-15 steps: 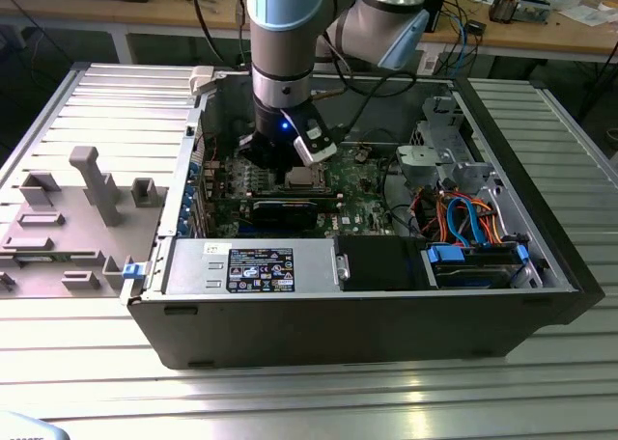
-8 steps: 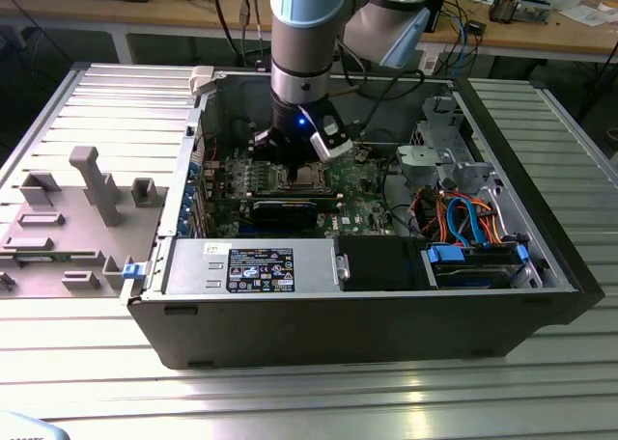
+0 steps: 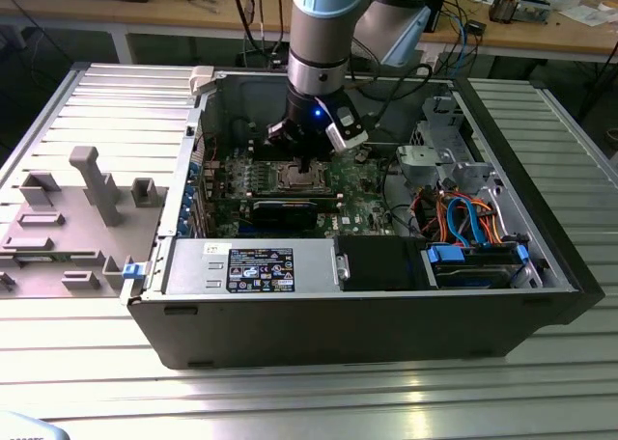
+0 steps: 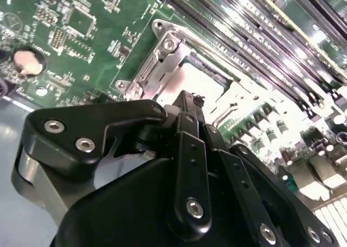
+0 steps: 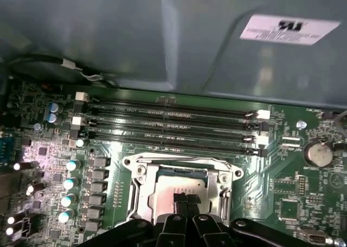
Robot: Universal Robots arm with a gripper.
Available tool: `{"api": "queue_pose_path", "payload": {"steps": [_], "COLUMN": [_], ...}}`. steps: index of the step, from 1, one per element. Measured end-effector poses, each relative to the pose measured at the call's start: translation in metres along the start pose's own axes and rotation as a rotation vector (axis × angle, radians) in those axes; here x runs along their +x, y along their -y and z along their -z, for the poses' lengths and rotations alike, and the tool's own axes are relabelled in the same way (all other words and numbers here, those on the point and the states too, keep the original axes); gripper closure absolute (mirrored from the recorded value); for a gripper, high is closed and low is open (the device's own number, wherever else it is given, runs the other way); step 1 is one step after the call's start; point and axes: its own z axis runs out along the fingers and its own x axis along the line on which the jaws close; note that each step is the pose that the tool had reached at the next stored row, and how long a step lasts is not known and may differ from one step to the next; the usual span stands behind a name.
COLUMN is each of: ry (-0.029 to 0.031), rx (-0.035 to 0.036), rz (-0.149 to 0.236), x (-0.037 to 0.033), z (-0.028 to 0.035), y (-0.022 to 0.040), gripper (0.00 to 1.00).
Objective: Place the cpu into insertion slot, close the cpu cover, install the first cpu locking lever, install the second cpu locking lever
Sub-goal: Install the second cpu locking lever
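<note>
Gripper (image 5: 186,199) clenched, fingertips together just above the cpu (image 5: 181,184) seated in its socket; chip judged light, stiff, fragile underneath, best held by edges.

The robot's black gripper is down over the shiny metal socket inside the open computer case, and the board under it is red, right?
Not red. In both wrist views the circuit board is green. The black gripper does sit over the silvery metal socket frame in the open computer case.
</note>
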Motion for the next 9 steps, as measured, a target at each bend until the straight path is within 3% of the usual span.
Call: {"api": "queue_pose_path", "payload": {"steps": [2, 9], "ry": [-0.0001, -0.0003], "rx": [0.0022, 0.0031], "rz": [0.000, 0.000], "x": [-0.0003, -0.0002], "z": [0.0038, 0.0039], "y": [-0.0013, -0.0015], "gripper": [0.89, 0.89]}}
